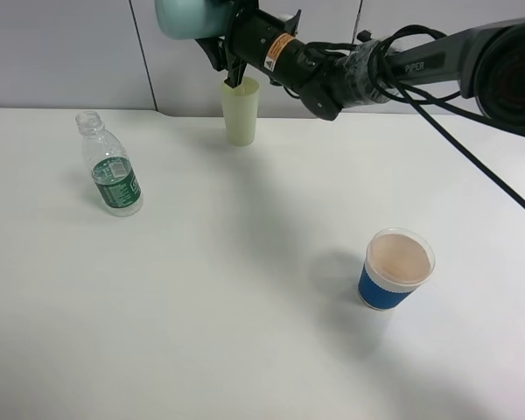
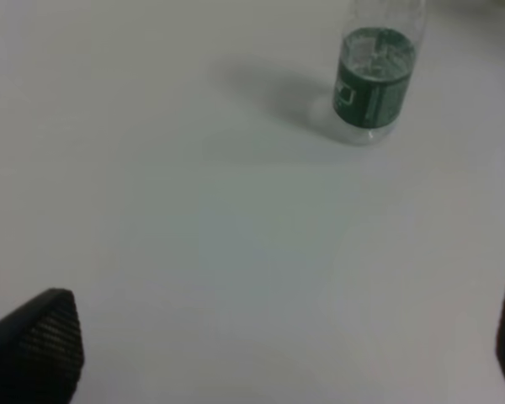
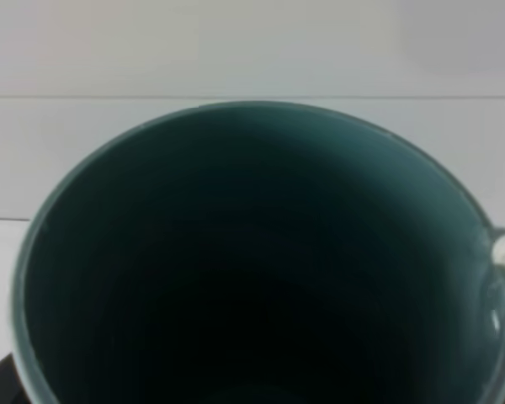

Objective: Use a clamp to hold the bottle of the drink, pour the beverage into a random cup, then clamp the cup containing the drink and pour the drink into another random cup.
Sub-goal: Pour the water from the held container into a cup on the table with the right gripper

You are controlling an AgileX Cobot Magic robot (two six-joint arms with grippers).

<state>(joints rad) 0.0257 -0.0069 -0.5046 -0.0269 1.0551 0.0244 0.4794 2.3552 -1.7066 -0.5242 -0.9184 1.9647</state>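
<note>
Light: bright, even, from overhead; white table (image 1: 245,332) evenly lit.
Shadows: soft; faint grey beside bottle (image 1: 111,166), left of blue paper cup (image 1: 395,269), and a broad dim patch mid-table.
Glare: none strong.
Left wrist view: soft focus, bluish cast; bottle (image 2: 374,80) blurred, near fingertips (image 2: 42,341) dark.
Right wrist view: teal cup (image 3: 261,252) fills frame, interior v. dark, rim blurred.

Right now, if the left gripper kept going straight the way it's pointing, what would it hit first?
Probably the bottle, which stands ahead of the open left gripper, a bit to one side. Only bare table lies between them. Depth is unclear, so the fingers might brush the tabletop first.
</note>
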